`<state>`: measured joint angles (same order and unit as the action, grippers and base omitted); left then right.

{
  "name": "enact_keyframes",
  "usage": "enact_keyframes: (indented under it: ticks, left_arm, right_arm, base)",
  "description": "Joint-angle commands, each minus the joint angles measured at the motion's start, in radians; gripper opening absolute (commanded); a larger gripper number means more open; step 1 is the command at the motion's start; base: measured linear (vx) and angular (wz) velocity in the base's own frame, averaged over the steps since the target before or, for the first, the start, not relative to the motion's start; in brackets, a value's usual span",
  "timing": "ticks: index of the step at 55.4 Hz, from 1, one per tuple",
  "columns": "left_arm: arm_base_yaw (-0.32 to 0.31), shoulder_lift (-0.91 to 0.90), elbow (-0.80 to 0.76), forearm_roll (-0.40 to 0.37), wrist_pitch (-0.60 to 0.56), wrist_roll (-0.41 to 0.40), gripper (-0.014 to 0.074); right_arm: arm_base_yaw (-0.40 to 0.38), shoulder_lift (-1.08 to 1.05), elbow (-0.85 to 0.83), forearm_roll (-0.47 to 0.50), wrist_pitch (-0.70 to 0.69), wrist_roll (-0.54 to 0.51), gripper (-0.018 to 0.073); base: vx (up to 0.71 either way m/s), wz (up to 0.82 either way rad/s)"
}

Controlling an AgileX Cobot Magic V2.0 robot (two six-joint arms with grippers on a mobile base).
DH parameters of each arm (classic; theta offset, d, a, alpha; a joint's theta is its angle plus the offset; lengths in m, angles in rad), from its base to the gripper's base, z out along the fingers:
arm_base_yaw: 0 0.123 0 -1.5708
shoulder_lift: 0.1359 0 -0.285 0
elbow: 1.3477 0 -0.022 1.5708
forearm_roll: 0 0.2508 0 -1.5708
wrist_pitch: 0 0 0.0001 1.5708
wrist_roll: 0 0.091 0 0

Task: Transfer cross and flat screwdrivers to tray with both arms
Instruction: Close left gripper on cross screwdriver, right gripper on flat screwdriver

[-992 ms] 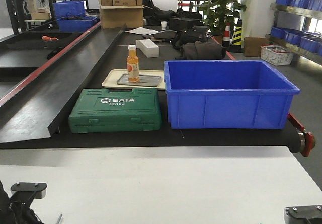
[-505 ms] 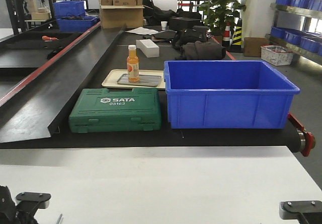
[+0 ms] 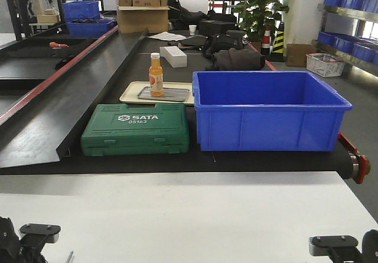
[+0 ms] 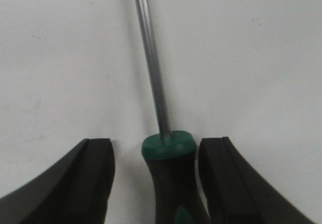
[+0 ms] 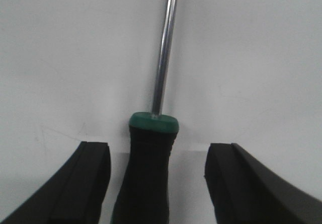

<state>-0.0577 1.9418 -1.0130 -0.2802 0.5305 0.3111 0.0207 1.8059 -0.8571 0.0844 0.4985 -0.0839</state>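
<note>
In the left wrist view a screwdriver (image 4: pixel 169 169) with a green-capped black handle lies on the white table, steel shaft pointing away. My left gripper (image 4: pixel 156 179) is open around the handle, with the right finger (image 4: pixel 229 178) almost against it and a gap at the left finger (image 4: pixel 85 181). In the right wrist view the other screwdriver (image 5: pixel 148 163) lies the same way. My right gripper (image 5: pixel 157 181) is open astride its handle with gaps on both sides. The front view shows the arms' grey modules, left (image 3: pixel 39 230) and right (image 3: pixel 331 242). The tray is in view.
Beyond the white table (image 3: pixel 189 216) runs a black conveyor holding a green SATA tool case (image 3: pixel 137 129), a blue plastic bin (image 3: pixel 269 110), and a beige tray (image 3: pixel 131 91) carrying a small grey tray and an orange bottle (image 3: pixel 156 75).
In the front view the right arm's module has slid leftward into frame, and the left arm's module has shifted slightly right and down.
</note>
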Motion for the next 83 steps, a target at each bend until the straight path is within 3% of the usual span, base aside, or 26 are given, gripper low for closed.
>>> enact_keyframes:
  ticks: [1, 13, 23, 29, 42, 56, 66, 75, 83]
  left_arm:
    - [-0.004, -0.023, -0.011, -0.013, -0.021, -0.002, 0.0504]
    - [-0.004, -0.023, -0.011, -0.013, -0.015, -0.002, 0.0501]
    - [-0.004, -0.023, -0.011, -0.013, 0.01, 0.016, 0.0428]
    - [-0.004, -0.023, -0.011, -0.013, 0.014, 0.016, 0.0321]
    - [-0.004, -0.03, -0.011, -0.013, 0.043, 0.016, -0.001]
    - [-0.004, -0.155, -0.011, -0.014, 0.022, 0.016, -0.0005]
    - [-0.004, -0.335, -0.011, -0.052, 0.02, 0.016, -0.0003]
    - [-0.004, -0.51, -0.011, -0.148, -0.008, 0.028, -0.0003]
    - [-0.004, -0.677, -0.011, -0.255, -0.059, 0.115, -0.0001]
  right_arm:
    - [-0.002, -0.007, -0.028, 0.001, -0.023, -0.014, 0.0491]
    - [-0.002, 0.042, -0.028, 0.001, -0.027, -0.028, 0.0473]
    - [-0.002, 0.045, -0.028, 0.01, 0.041, -0.028, 0.0349]
    - [-0.002, 0.045, -0.028, 0.023, 0.061, -0.028, 0.0237]
    - [-0.002, 0.033, -0.032, 0.06, 0.081, -0.041, -0.0015]
    - [-0.002, -0.11, -0.07, 0.106, 0.093, -0.086, -0.0012]
    - [0.041, -0.289, -0.109, 0.176, 0.073, -0.198, -0.0011]
    - [0.124, -0.421, -0.176, 0.205, 0.059, -0.211, -0.0009]
    - [0.175, -0.498, -0.262, 0.213, 0.043, -0.159, -0.0009]
  base:
    - [0.0, 0.0]
    - [0.0, 0.0]
    - [0.0, 0.0]
    - [0.0, 0.0]
    - [0.0, 0.0]
    - [0.0, 0.0]
    - [0.0, 0.0]
    - [0.0, 0.0]
    - [0.0, 0.0]
